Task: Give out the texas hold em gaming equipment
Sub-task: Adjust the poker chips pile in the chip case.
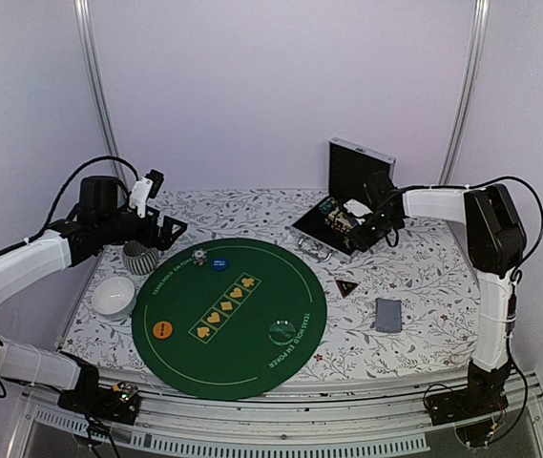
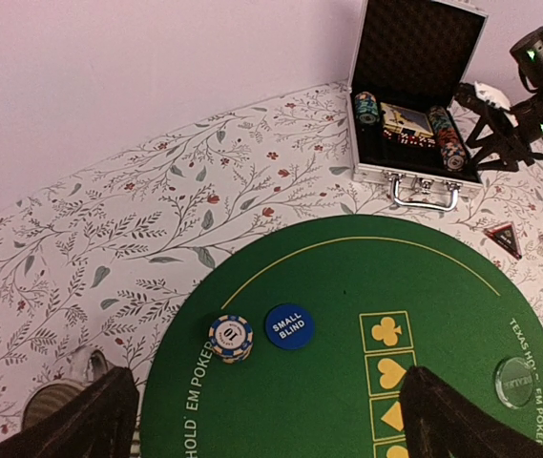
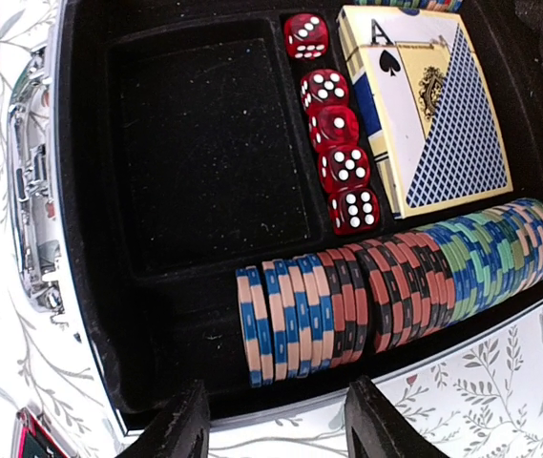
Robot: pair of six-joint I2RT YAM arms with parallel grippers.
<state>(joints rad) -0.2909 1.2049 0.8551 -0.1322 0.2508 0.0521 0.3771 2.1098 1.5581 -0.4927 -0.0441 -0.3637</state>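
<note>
White arm links (image 1: pixel 25 261), black joints (image 1: pixel 490 227), black cables (image 1: pixel 73 183).

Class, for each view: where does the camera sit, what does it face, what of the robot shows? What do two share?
Top: high behind the robot, looking down on the green mat; left arm, right arm show.
Left wrist: over the mat, facing the open case; own fingers.
Right wrist: straight down into the case, at chips; own fingers.
All show the case.

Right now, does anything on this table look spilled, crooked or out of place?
Nothing looks spilled or damaged. The small triangle and the grey-blue cards lie off the green mat, on the flowered cloth. In the open case, the chip row stops short of its slot's end.
</note>
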